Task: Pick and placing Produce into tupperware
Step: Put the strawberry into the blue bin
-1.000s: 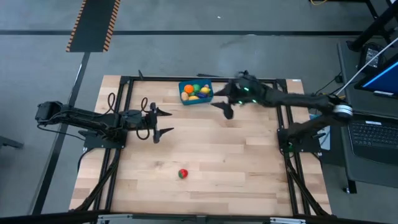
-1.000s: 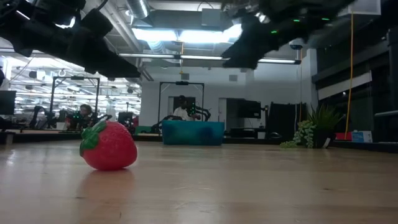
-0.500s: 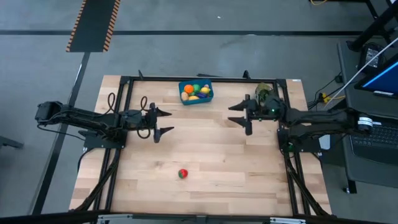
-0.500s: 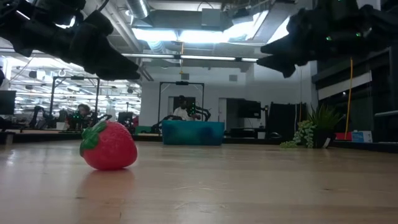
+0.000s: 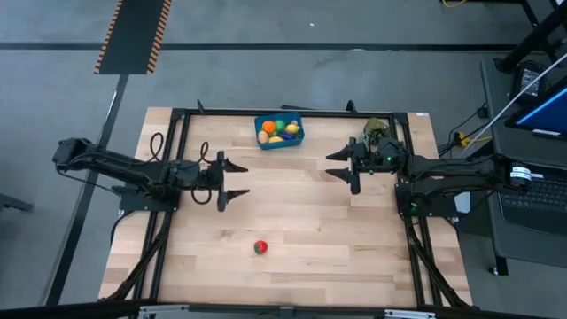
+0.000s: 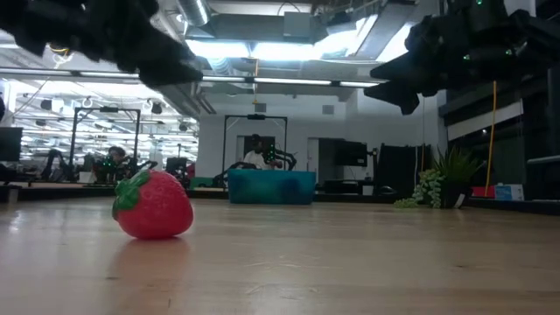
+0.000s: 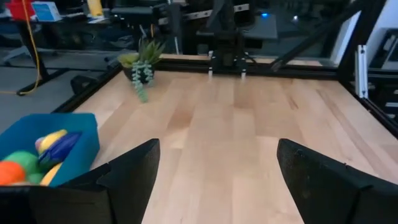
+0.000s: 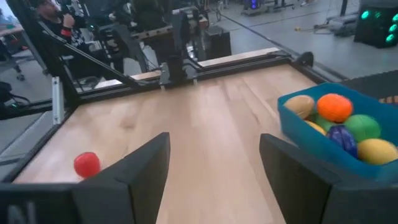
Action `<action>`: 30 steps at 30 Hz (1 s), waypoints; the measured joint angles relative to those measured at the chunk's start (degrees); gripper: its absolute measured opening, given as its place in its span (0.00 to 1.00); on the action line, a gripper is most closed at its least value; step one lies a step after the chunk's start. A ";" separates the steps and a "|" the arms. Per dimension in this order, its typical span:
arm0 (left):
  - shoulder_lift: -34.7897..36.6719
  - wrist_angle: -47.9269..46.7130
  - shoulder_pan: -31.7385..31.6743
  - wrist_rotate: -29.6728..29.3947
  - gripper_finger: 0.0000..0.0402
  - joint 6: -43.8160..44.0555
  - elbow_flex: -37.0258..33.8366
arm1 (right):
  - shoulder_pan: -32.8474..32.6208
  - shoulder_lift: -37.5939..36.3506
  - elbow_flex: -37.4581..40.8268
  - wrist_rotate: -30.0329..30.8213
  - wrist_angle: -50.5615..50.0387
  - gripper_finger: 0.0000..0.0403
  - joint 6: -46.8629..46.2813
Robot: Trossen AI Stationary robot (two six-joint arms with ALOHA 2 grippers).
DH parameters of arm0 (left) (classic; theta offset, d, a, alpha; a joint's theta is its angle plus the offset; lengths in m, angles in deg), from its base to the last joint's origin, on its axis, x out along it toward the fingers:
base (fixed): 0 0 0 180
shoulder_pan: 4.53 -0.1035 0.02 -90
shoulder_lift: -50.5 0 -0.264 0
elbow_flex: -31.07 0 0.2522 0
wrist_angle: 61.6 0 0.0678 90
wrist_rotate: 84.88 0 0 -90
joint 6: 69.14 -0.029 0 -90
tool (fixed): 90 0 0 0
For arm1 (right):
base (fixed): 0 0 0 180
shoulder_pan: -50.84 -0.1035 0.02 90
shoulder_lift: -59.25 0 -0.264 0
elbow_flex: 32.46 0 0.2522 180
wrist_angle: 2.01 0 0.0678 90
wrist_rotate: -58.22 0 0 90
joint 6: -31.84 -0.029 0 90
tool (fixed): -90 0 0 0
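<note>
The blue tupperware stands near the table's far edge with several produce pieces in it; it also shows in the right wrist view and the left wrist view. A red strawberry lies on the wood near the front middle, large in the low view. My left gripper hovers open at mid-left, above the table. At mid-right my right gripper hovers open, to the right of the tupperware. Both point level toward the table's middle, and nothing is between their fingers.
A leafy green sprig sits at the far right corner, close behind my right gripper. A black frame runs along the table's edges. Bare wood lies between the two grippers and around the strawberry.
My right gripper has drawn back from beside the tupperware toward the table's right edge, then held still. My left gripper has risen a little and swung slightly toward the near edge. The strawberry and the tupperware have not moved.
</note>
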 joint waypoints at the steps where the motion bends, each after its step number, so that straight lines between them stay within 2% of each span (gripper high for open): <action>1: 0.00 -1.47 1.64 -1.73 0.79 0.00 1.17 | 0.00 0.00 0.00 -0.43 -0.01 0.62 -0.70; 6: -2.07 -6.92 12.78 -16.10 0.77 -1.88 6.31 | 0.00 0.02 0.00 -4.26 -0.27 0.62 -2.31; 12: -11.51 -6.95 24.92 -32.85 0.77 1.15 12.77 | -2.36 0.02 -0.02 -5.36 -0.59 0.62 -2.26; 22: -32.16 -10.34 37.23 -51.63 0.77 5.70 29.31 | -6.99 0.04 -0.02 -5.44 -1.76 0.62 -2.00; 30: -44.96 -10.98 43.68 -57.33 0.77 13.84 40.38 | -10.15 0.04 -0.04 -5.44 -4.10 0.62 -0.80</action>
